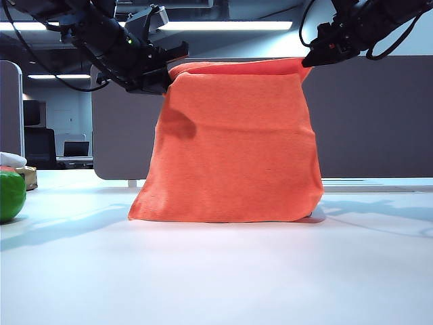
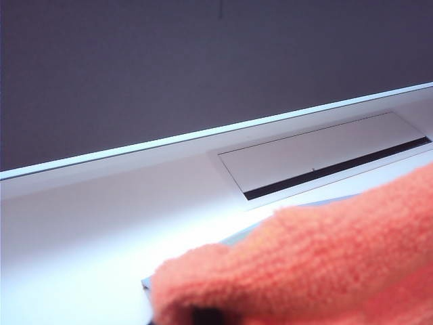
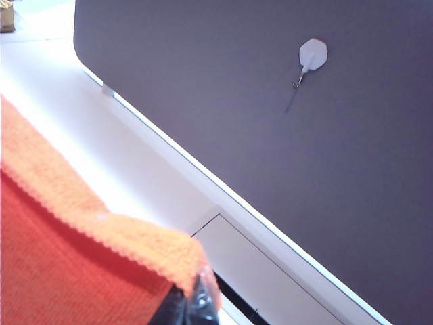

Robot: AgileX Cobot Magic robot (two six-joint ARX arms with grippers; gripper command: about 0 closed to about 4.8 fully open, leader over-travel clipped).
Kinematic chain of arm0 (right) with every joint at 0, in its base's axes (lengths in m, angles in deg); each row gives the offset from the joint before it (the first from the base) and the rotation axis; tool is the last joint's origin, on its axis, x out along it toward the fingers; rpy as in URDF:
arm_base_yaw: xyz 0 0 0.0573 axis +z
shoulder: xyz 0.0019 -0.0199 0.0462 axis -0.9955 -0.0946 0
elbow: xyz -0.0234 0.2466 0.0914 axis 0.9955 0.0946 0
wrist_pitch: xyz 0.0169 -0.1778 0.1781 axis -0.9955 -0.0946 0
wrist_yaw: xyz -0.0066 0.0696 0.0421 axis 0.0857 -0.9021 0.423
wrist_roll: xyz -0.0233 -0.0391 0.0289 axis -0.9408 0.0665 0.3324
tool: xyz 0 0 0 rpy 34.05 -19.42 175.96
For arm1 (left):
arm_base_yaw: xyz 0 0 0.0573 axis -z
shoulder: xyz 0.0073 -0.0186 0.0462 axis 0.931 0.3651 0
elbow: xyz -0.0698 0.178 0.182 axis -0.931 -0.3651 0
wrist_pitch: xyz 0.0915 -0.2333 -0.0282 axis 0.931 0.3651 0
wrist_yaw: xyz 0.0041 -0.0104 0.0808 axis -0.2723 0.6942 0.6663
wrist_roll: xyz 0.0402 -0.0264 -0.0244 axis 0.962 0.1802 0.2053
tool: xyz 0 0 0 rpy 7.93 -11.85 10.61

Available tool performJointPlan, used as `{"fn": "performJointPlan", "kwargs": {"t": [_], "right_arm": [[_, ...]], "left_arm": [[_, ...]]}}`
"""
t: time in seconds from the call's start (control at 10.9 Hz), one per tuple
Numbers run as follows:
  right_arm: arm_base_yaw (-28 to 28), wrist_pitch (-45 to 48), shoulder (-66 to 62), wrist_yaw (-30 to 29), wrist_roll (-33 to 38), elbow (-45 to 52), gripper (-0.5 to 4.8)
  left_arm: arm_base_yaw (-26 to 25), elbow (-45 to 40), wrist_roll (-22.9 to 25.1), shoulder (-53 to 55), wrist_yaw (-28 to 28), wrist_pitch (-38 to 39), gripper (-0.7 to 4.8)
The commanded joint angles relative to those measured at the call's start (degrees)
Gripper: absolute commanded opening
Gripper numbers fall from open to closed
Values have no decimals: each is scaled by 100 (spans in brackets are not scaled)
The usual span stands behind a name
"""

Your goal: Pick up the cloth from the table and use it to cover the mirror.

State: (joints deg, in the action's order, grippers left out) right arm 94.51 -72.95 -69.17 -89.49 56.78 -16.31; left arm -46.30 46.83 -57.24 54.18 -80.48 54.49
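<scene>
Exterior view shows the cloth [image 1: 233, 145] hanging as a broad orange sheet in the middle of the table [image 1: 216, 271], its lower edge resting on the white surface and its top edge stretched between the two arms. The left gripper [image 1: 164, 76] is clamped on the upper left corner of the cloth, and the right gripper [image 1: 310, 59] pinches the upper right corner, both high above the tabletop. The mirror is hidden behind the cloth, so nothing of it can be made out for certain. A grey partition panel [image 1: 379, 115] stands behind the cloth along the far edge of the table, and a green object [image 1: 10, 195] sits at the table's left side. From the left wrist, the cloth [image 2: 325, 264] fills the near corner; from the right wrist, its stitched edge [image 3: 88, 223] runs to the dark fingertips [image 3: 193, 308], which are closed on the fabric.
</scene>
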Motion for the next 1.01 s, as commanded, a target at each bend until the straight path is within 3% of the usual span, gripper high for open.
{"fn": "performJointPlan", "kwargs": {"t": [0.09,1.01], "right_arm": [[4,424,-109,57,15,-31,-5],[-7,557,-649,439,52,-170,-5]], "left_arm": [[11,31,4,-17,-20,-197,-6],[11,227,-149,319,125,227,-6]]}}
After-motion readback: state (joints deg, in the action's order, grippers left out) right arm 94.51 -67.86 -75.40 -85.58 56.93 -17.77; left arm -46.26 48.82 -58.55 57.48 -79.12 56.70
